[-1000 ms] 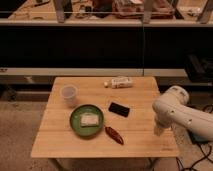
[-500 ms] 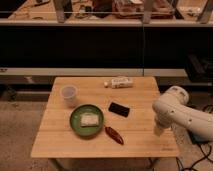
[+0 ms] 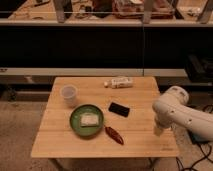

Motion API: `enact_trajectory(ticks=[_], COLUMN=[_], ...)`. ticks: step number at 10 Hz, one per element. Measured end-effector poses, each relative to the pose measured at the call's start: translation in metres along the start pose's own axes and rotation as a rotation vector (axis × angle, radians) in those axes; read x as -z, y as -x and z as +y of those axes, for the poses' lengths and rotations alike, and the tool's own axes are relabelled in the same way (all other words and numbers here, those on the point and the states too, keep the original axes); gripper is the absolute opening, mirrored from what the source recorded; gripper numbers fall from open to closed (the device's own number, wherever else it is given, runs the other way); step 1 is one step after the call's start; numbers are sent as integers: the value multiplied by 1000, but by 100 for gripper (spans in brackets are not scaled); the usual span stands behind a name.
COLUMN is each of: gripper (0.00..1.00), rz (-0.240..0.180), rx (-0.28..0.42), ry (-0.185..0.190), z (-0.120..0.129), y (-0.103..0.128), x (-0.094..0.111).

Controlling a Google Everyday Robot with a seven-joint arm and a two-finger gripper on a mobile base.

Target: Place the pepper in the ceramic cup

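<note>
Wooden table (image 3: 140,97): green plate (image 3: 75,117) between pepper (image 3: 114,135) and ceramic cup (image 3: 69,95); hand (image 3: 159,129) at right edge, state cannot be told.

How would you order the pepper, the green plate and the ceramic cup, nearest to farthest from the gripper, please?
From the gripper, low at the right edge of the table:
1. Pepper, front centre.
2. Green plate, left of the pepper.
3. Ceramic cup, back left.
</note>
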Motion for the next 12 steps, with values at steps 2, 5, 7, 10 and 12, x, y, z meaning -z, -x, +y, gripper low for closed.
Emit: enact_trajectory(ticks=[2, 5, 7, 10, 12], gripper=[62, 62, 62, 62, 62], rz=[0, 0, 0, -64, -210], rx=[0, 0, 0, 36, 125], ry=[0, 0, 0, 34, 123], z=[0, 0, 0, 13, 49], y=[0, 0, 0, 19, 66], x=[0, 0, 0, 7, 23])
